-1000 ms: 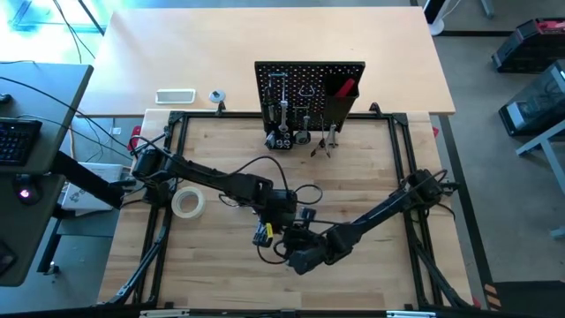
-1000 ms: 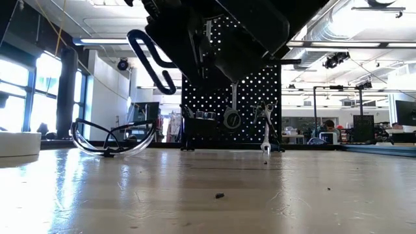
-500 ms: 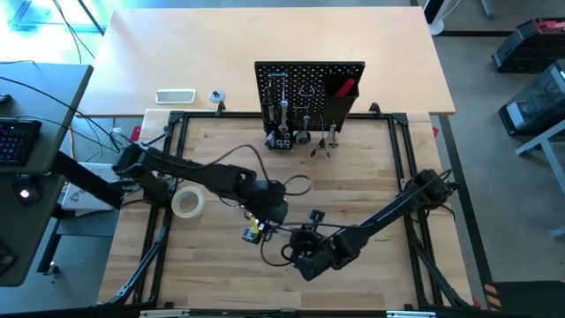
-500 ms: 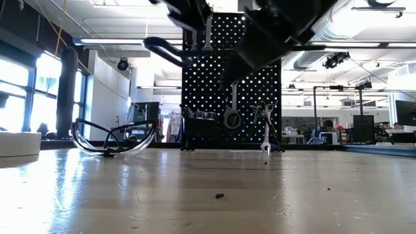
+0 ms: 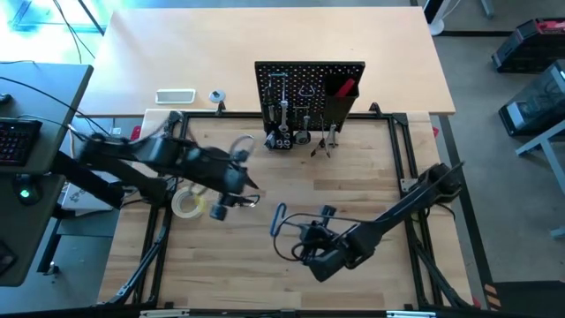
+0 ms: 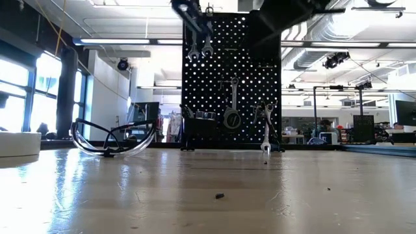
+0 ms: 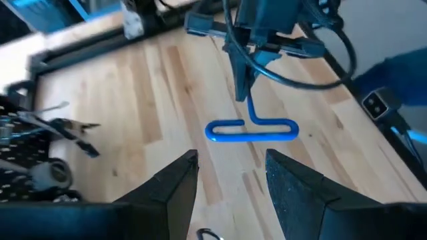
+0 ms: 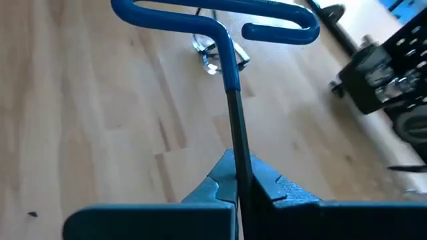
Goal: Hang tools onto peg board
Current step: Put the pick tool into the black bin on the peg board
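Handover done: the right gripper [image 8: 237, 190] now alone pinches the blue-handled hex key [image 8: 220, 27] by its shaft, handle pointing away. The left gripper [image 7: 230, 177], fingers spread and empty, has drawn back. The peg board [image 5: 309, 93], apparently well beyond, awaits the key.

Both arms are dark, slim and jointed, with loose black cables looping along them. The left claw [image 7: 228, 183] has two broad, wedge-shaped dark fingers with a grainy surface; the right claw [image 8: 237, 181] shows angular bluish-tinted fingers.
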`<action>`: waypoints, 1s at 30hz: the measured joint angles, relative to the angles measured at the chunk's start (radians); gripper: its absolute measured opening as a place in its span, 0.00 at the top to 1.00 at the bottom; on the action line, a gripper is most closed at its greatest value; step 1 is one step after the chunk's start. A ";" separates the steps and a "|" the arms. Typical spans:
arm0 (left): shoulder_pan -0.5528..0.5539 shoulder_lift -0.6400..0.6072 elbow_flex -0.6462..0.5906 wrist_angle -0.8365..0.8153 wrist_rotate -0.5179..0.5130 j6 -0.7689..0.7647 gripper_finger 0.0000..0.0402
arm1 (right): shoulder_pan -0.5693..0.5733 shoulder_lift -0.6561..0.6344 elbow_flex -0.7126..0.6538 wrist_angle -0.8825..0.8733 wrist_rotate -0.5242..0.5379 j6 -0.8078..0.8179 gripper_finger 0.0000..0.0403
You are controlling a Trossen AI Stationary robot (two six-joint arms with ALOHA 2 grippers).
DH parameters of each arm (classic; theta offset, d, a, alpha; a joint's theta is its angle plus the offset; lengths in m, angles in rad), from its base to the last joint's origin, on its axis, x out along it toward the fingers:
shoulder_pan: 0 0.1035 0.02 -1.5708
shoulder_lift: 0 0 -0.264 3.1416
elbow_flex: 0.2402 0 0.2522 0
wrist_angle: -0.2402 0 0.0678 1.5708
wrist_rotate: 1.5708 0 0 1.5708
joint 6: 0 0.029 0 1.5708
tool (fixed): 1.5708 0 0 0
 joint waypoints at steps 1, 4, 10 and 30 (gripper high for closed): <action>0.000 -0.019 0.000 -0.007 -0.006 0.000 0.58 | 0.000 -0.015 0.000 -0.005 0.009 -0.012 1.00; 0.000 -0.072 -0.006 -0.016 -0.019 0.001 0.58 | 0.001 -0.068 0.000 -0.008 0.022 -0.057 1.00; 0.015 -0.162 -0.110 0.024 -0.047 0.053 0.58 | 0.001 -0.183 0.000 -0.009 0.023 -0.172 1.00; 0.354 -0.225 -0.748 1.193 0.530 0.231 0.66 | -0.081 -0.489 0.000 0.106 -0.263 -0.749 1.00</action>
